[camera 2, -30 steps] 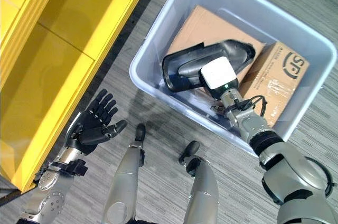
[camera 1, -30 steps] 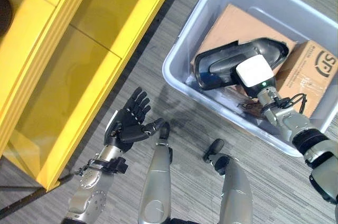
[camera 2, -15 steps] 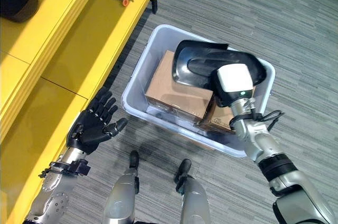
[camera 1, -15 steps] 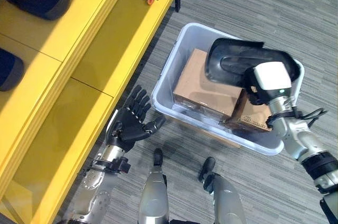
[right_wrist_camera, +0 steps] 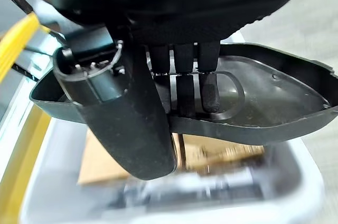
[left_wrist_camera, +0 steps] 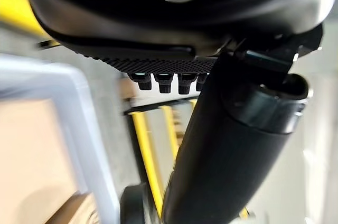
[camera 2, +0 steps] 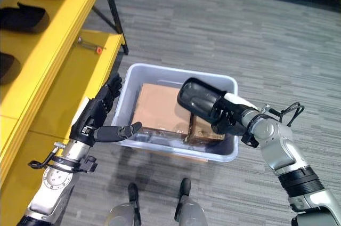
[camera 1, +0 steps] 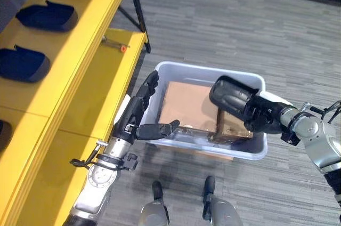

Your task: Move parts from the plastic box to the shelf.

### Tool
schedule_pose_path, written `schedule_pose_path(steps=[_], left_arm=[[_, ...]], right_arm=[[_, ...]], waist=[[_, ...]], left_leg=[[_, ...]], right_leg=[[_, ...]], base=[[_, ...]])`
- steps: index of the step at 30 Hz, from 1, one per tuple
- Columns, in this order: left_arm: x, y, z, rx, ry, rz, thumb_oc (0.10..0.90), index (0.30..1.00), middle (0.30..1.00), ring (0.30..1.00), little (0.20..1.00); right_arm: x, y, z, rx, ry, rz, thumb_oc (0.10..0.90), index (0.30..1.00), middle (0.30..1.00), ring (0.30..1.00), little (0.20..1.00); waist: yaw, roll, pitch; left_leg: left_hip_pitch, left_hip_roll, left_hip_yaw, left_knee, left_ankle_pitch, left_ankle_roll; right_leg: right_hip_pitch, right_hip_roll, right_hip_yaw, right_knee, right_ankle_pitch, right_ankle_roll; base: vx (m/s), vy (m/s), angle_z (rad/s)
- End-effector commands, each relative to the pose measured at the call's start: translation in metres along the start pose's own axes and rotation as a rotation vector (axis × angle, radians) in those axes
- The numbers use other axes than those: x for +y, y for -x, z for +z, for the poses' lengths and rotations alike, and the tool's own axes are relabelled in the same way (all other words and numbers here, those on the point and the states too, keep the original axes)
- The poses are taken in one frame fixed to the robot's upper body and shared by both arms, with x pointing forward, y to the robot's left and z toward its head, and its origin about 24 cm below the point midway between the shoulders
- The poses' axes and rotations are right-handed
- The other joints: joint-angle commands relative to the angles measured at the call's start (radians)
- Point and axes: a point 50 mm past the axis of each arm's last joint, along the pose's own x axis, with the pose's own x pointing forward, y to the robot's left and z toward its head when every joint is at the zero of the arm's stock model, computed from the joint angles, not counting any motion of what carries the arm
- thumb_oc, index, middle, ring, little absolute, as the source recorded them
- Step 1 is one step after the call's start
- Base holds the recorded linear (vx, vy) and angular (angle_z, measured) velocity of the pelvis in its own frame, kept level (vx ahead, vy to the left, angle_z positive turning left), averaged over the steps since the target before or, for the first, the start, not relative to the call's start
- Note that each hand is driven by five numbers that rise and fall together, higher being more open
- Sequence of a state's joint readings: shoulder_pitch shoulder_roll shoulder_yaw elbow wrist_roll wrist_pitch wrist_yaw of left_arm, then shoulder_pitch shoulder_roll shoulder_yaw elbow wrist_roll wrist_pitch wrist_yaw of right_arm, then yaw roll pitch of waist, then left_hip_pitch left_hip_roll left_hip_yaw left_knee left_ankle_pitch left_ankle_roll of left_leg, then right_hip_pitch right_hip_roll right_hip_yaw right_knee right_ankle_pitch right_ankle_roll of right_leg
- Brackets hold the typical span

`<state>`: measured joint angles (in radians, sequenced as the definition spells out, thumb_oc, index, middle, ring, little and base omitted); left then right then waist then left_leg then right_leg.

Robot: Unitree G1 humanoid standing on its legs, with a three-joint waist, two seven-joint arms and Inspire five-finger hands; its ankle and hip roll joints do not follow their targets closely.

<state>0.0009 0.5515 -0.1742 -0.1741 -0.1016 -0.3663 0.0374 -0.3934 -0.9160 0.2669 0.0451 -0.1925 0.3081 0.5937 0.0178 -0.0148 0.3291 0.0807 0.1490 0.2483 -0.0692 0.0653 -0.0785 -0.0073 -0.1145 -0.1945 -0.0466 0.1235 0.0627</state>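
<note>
Above the box (camera 1: pixel 256 148), my right robot hand (camera 2: pixel 229 115) has lifted the part (camera 2: pixel 198 98) clear, gripping it; left robot hand (camera 1: pixel 139 124) stays spread; shelf (camera 1: pixel 80 66) next.

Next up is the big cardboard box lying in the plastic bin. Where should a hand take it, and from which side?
Take the cardboard box by its two long side edges, coming straight down from above. It lies flat with its broad top face up, and the bin walls close off any sideways approach. The left hand hovers open at the bin's near-left rim; the right hand is shut on the black shell part.
</note>
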Motion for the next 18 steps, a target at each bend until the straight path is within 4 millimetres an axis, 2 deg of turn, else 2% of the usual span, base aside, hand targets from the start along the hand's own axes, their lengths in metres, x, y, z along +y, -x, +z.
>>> schedule_pose_path(steps=[1,5,6,9,11,15,18], left_arm=[[-0.008,-0.007,0.030,-0.245,-0.102,-0.077,0.900,1.000,1.000,1.000,1.000],[-0.016,-0.010,0.034,-0.305,-0.207,-0.187,0.900,1.000,1.000,1.000,1.000],[-0.017,-0.011,0.036,-0.323,-0.234,-0.213,0.900,1.000,1.000,1.000,1.000],[-0.018,-0.012,0.039,-0.354,-0.273,-0.236,0.900,1.000,1.000,1.000,1.000],[-0.019,-0.015,0.044,-0.412,-0.335,-0.280,0.900,1.000,1.000,1.000,1.000],[-0.022,-0.017,0.049,-0.459,-0.405,-0.399,0.900,1.000,1.000,1.000,1.000],[-0.020,-0.019,0.051,-0.464,-0.391,-0.462,0.900,1.000,1.000,1.000,1.000]], right_arm=[[-0.007,0.004,0.038,-0.119,0.166,0.079,0.400,0.300,0.300,0.300,0.300],[-0.004,0.007,0.060,-0.159,0.278,0.192,0.400,0.300,0.300,0.300,0.300],[0.000,0.009,0.073,-0.177,0.305,0.244,0.400,0.300,0.300,0.300,0.300],[0.003,0.010,0.083,-0.190,0.336,0.283,0.400,0.300,0.300,0.300,0.300],[0.012,0.010,0.097,-0.214,0.374,0.347,0.400,0.300,0.300,0.300,0.300],[0.014,0.004,0.109,-0.249,0.425,0.346,0.400,0.300,0.300,0.300,0.300],[0.013,0.003,0.114,-0.273,0.453,0.334,0.400,0.300,0.300,0.300,0.300]], waist=[[-0.011,-0.077,-0.183],[-0.021,-0.076,-0.196],[-0.023,-0.074,-0.202],[-0.025,-0.071,-0.205],[-0.028,-0.069,-0.210],[-0.029,-0.062,-0.221],[-0.030,-0.057,-0.227]], left_leg=[[0.013,0.010,-0.011,-0.016,0.010,0.006],[0.032,0.004,-0.001,-0.017,-0.001,0.010],[0.039,0.000,0.003,-0.018,-0.005,0.011],[0.044,-0.002,0.007,-0.018,-0.009,0.012],[0.053,-0.005,0.013,-0.018,-0.014,0.013],[0.063,-0.009,0.013,-0.018,-0.022,0.015],[0.066,-0.010,0.014,-0.018,-0.026,0.015]], right_leg=[[0.028,-0.058,0.028,-0.041,0.018,0.066],[0.037,-0.054,0.049,-0.041,0.017,0.067],[0.039,-0.055,0.054,-0.041,0.016,0.070],[0.042,-0.057,0.058,-0.041,0.015,0.072],[0.049,-0.058,0.066,-0.041,0.012,0.075],[0.057,-0.060,0.073,-0.041,0.010,0.080],[0.057,-0.061,0.076,-0.041,0.009,0.083]], base=[[-0.03,0.030,-0.11],[-0.02,0.026,-0.15],[-0.02,0.038,-0.15],[-0.02,0.028,-0.19],[0.00,0.000,0.00],[0.00,0.020,-0.04],[-0.01,0.010,-0.08]])
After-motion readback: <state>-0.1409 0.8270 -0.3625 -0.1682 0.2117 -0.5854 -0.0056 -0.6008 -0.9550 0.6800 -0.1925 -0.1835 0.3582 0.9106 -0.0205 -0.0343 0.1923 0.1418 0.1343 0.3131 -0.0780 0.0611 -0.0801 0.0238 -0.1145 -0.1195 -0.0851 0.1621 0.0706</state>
